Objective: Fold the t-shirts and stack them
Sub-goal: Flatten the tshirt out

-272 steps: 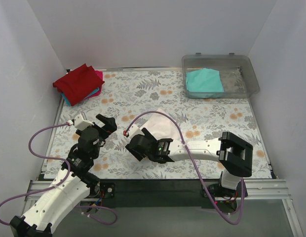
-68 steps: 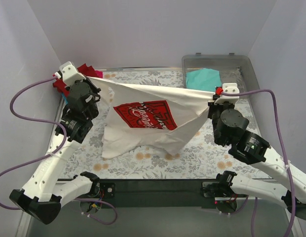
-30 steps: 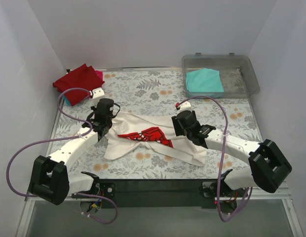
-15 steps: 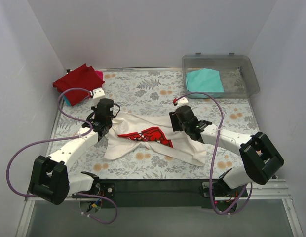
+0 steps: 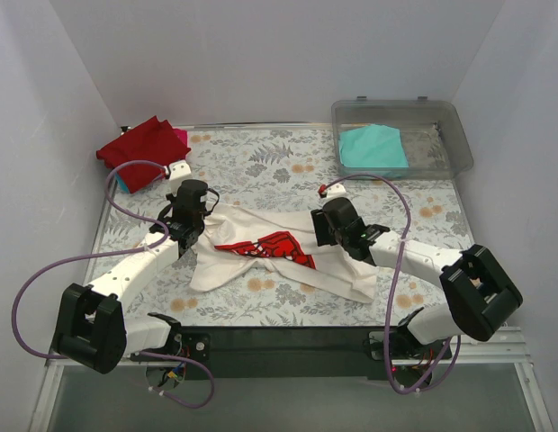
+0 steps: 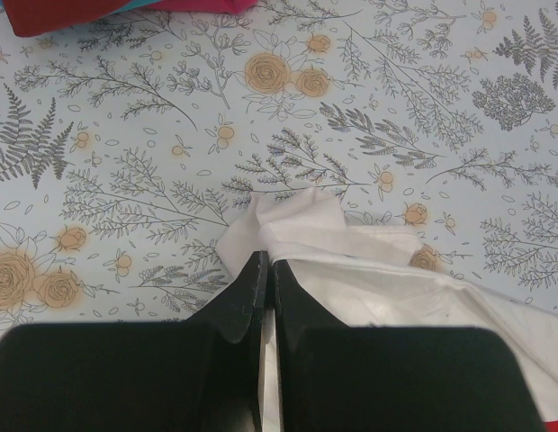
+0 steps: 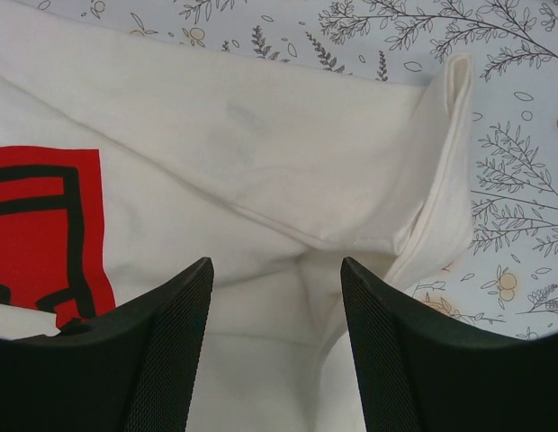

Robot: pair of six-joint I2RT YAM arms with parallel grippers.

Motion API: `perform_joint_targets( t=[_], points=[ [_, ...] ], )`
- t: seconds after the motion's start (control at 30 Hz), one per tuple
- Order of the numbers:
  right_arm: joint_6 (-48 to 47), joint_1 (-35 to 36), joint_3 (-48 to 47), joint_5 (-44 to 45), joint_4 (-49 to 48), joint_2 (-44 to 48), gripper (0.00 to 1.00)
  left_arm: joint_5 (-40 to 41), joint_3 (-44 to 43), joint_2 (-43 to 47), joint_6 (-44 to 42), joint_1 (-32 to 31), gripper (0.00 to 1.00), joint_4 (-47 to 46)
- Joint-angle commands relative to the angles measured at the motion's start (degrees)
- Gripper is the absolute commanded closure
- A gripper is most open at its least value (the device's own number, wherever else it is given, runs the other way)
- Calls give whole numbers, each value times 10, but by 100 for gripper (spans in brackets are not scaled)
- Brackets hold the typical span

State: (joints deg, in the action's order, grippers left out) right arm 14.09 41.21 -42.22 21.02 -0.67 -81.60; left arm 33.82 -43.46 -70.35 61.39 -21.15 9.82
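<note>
1. Lying crumpled near the middle of the table [image 5: 261,171], the white t-shirt [image 5: 342,270] has its red print [image 5: 272,247] partly bunched.
2. At the shirt's 10 o'clock corner, the left gripper [image 6: 265,270] has its fingers pressed together, seemingly pinching a sliver of white cloth, though the wrist view is tight.
3. Toward 2 o'clock, the right gripper [image 7: 274,270] hangs over the cloth with its fingers spread, holding nothing.
4. Far off at 11 o'clock, the folded red t-shirt [image 5: 139,148] tops the pink t-shirt [image 5: 181,137] and blue t-shirt [image 5: 123,184].
5. Far off at 1 o'clock, the teal t-shirt [image 5: 373,148] lies inside the clear bin [image 5: 445,135].

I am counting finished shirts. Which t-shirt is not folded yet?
The white t-shirt, lying crumpled and spread out; the red t-shirt and the teal t-shirt are folded.
</note>
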Motion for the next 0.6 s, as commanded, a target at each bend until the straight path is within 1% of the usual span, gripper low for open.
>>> perform_joint_targets(
  t=[0.0, 0.13, 0.3, 0.47, 0.57],
  points=[
    [11, 0, 12, -14, -2, 24, 47, 3, 5, 5, 1, 2, 100, -9],
    [14, -2, 8, 11, 6, 3, 45, 2, 5, 5, 0, 2, 100, -9],
    [10, -17, -21, 25, 6, -36, 45, 0, 7, 12, 0, 2, 100, -9],
    [4, -43, -42, 26, 6, -55, 45, 2, 8, 15, 0, 2, 100, -9],
    [1, -46, -49, 24, 2, -55, 45, 3, 9, 14, 0, 2, 100, -9]
  ],
)
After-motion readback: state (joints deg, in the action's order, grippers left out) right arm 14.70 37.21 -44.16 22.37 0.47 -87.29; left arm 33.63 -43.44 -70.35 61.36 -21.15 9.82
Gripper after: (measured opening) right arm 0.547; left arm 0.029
